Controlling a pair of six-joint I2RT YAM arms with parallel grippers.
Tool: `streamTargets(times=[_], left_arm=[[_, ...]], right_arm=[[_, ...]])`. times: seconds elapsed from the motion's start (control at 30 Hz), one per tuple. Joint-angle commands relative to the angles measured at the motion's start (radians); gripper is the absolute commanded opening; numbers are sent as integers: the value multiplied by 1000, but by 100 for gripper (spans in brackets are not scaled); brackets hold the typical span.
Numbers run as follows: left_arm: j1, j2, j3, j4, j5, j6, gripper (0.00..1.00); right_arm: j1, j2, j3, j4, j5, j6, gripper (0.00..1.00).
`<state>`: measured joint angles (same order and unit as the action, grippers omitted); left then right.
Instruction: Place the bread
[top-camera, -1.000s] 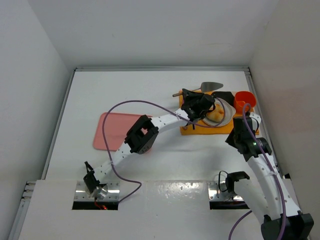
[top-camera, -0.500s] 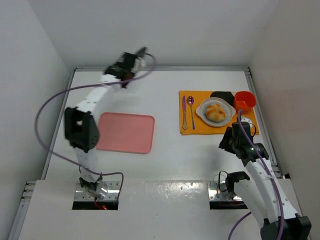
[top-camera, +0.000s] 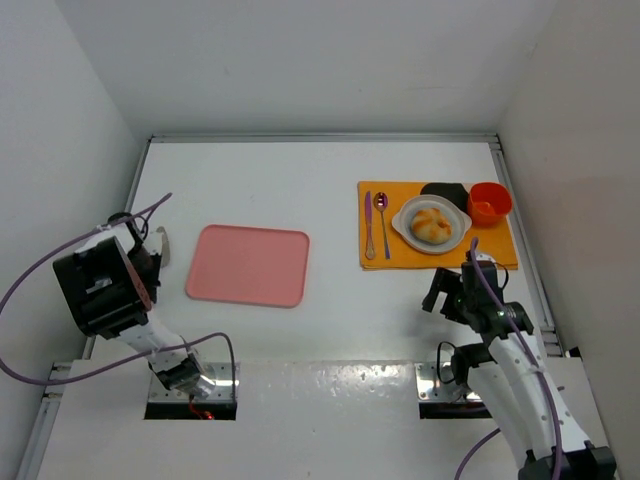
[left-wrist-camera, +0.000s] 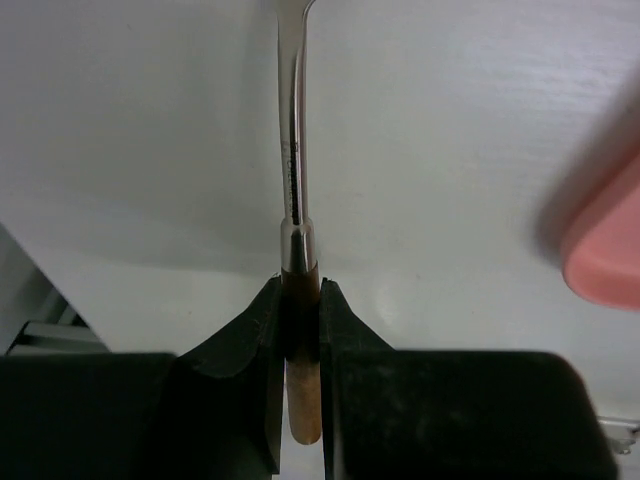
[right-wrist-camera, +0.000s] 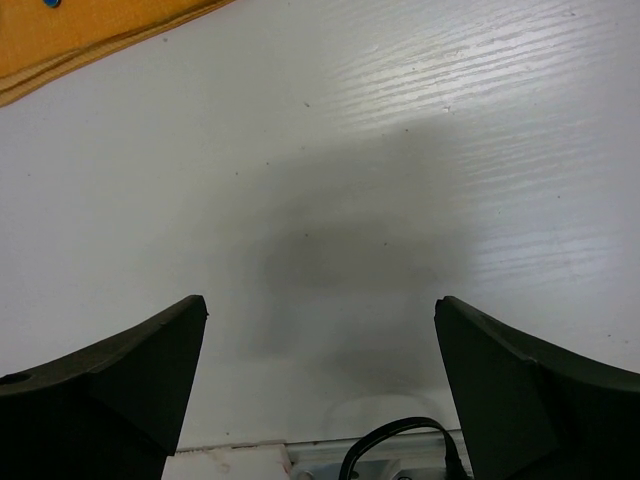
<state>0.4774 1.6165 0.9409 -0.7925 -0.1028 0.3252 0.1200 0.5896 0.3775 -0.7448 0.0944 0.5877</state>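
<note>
Left end effector: you see it clamped on a wooden-handled utensil.
Pink tray: flat on the desk.
Bread: on your white plate, atop the orange mat.
Right end effector: jaws spread wide, near the mat.

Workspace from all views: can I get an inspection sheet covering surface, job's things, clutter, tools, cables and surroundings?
Surface: white table with a pink tray and an orange mat.
Job's things: bread sits on a white plate on the mat.
Clutter: knife, spoon, black dish and orange cup, all on the mat.
Tools: left tool shut on a wooden-handled utensil; right tool open, empty.
Cables: a purple cable along each arm.
Surroundings: white walls.
</note>
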Motion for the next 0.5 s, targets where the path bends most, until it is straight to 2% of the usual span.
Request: streamTargets(times=[0.0,0.2,0.33,0.47], left_arm=[[52,43,13,72,127,18,0],[72,65,13,72,137,9,0],[72,74,13,72,146,9,6],[72,85,13,62,156,18,8]], right_arm=[[-5,-14,-11,-8,-19,6,96],[-8,-66,-29,-13,-25,1,99],[-6,-114,-35,-65,17,-12,99],[-5,-162,-67,-91,41,-8,99]])
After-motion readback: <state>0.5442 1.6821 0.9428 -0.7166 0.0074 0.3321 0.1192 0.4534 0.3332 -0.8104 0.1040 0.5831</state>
